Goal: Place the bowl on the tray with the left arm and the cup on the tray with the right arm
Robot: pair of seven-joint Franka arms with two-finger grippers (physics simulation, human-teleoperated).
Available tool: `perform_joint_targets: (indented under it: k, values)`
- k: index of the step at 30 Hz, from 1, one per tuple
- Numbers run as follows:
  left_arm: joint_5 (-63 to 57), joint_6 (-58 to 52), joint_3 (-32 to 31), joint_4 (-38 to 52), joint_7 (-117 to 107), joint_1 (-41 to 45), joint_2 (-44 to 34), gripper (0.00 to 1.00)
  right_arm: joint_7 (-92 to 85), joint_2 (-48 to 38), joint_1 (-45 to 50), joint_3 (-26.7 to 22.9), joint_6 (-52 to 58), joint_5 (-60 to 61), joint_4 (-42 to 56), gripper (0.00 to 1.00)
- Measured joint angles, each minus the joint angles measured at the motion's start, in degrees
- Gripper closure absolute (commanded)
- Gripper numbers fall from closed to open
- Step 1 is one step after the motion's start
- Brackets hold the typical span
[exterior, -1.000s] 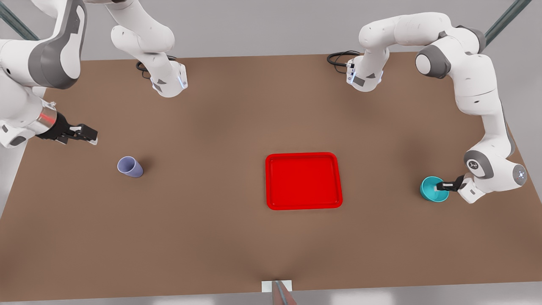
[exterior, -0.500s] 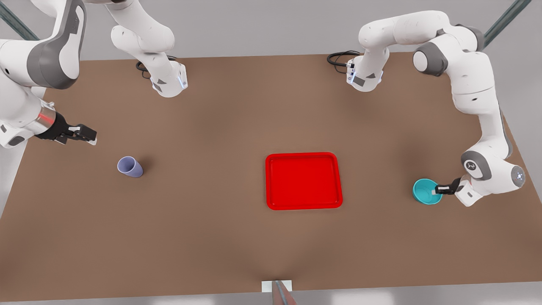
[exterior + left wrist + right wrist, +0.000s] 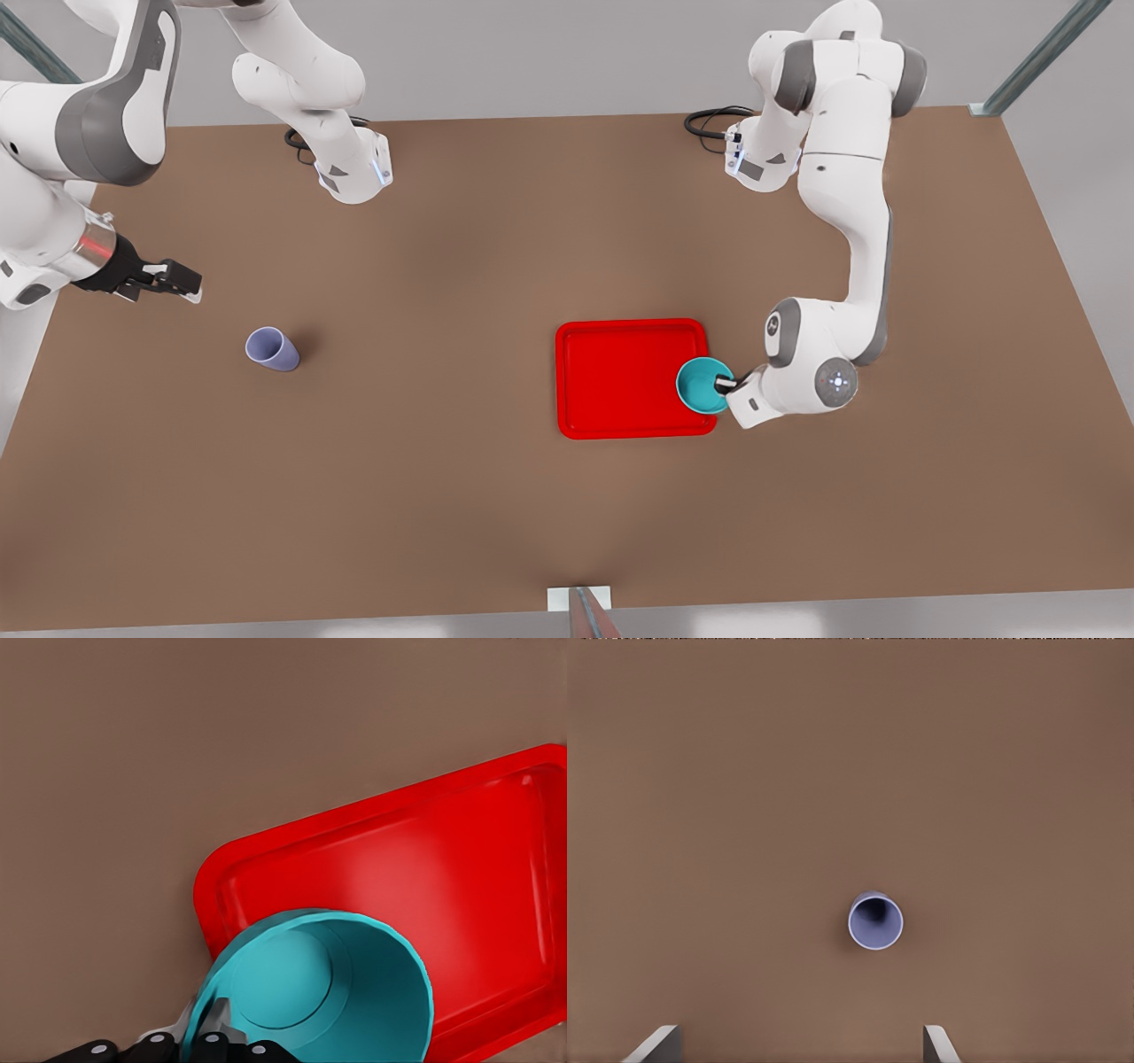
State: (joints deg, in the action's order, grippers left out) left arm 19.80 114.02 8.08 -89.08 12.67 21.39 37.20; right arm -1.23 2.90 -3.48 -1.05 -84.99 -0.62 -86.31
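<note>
The teal bowl [image 3: 702,385] hangs over the red tray [image 3: 620,368] at its rim on the front view's right, gripped at its rim by my left gripper [image 3: 728,384]. In the left wrist view the bowl [image 3: 328,992] overlaps the tray's [image 3: 443,859] near corner, and the left gripper [image 3: 208,1032] is shut on its wall. The lavender cup [image 3: 272,348] stands upright on the table at the front view's left. My right gripper [image 3: 182,283] hovers up and to the left of it, open. The right wrist view looks down on the cup [image 3: 875,921] ahead of the right gripper [image 3: 799,1047].
Both arm bases [image 3: 354,173] [image 3: 762,164] are mounted at the table's far edge, each with a black cable [image 3: 709,120]. A small white marker [image 3: 579,598] sits at the front edge. Brown tabletop [image 3: 443,354] stretches between cup and tray.
My left arm has swung the bowl from the table's far right side over to the tray's right rim. The right arm and the cup have stayed put.
</note>
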Motion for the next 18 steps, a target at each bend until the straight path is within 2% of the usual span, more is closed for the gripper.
perform_joint_targets:
  k: [8,9,10,11,16,17,18]
  values:
    - [0.6,1.4,-0.3,0.0,-2.7,4.1,1.8,0.79,0.0,0.0,0.0,0.0,-0.1,0.0,0.0,0.00]
    - [0.7,1.7,-0.3,0.0,-2.7,4.4,1.9,0.53,0.0,0.0,0.0,0.0,-0.1,0.0,0.0,0.00]
    - [1.6,1.8,-0.3,0.0,-1.9,4.4,2.2,0.07,0.0,0.0,0.0,0.0,-0.1,0.0,0.0,0.00]
    - [2.9,2.4,-0.3,0.0,-1.8,4.4,2.3,0.00,0.0,0.0,0.0,0.0,-0.1,0.0,0.0,0.00]
    - [7.2,3.1,-0.1,0.3,-1.3,4.4,2.6,0.00,0.1,0.1,0.1,0.0,-0.1,0.0,0.0,0.00]
    - [6.0,2.0,1.2,0.7,-0.7,4.2,1.4,0.00,0.1,0.1,0.0,0.0,-0.1,0.0,0.1,0.00]
    - [4.2,-3.7,4.1,1.8,-0.6,4.1,-1.9,0.00,0.1,0.1,0.0,0.0,-0.1,0.0,0.1,0.00]
